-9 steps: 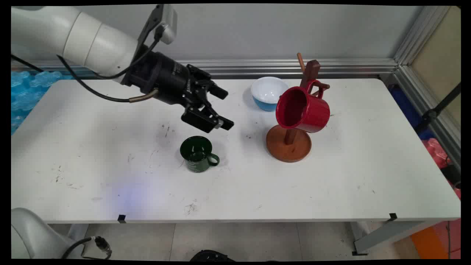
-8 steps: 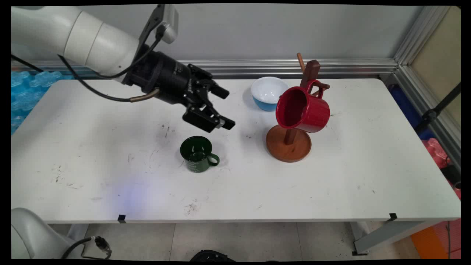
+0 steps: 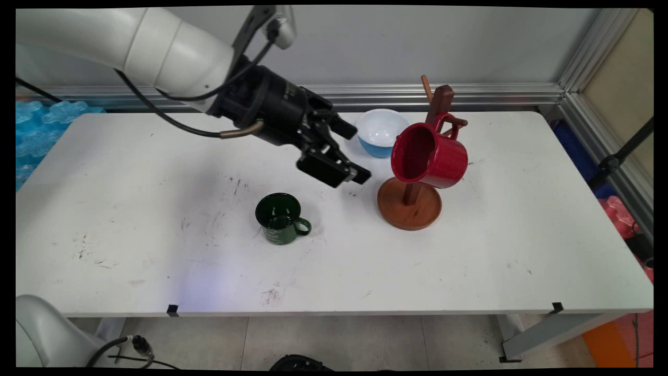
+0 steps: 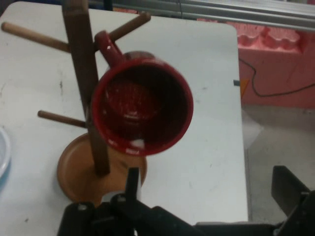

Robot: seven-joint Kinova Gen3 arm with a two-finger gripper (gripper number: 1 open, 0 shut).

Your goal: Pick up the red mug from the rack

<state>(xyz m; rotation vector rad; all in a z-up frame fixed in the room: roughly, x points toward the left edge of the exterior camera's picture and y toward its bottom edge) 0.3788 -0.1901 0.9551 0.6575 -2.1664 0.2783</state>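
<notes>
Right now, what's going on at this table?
The white arm's gripper hangs open and empty above the white table, pointed at the red mug. That mug hangs by its handle on a peg of the wooden mug tree, its mouth facing the gripper. A dark green mug stands upright on the table to the gripper's near left, untouched. A blue bowl with a white inside sits behind, toward the wall.
</notes>
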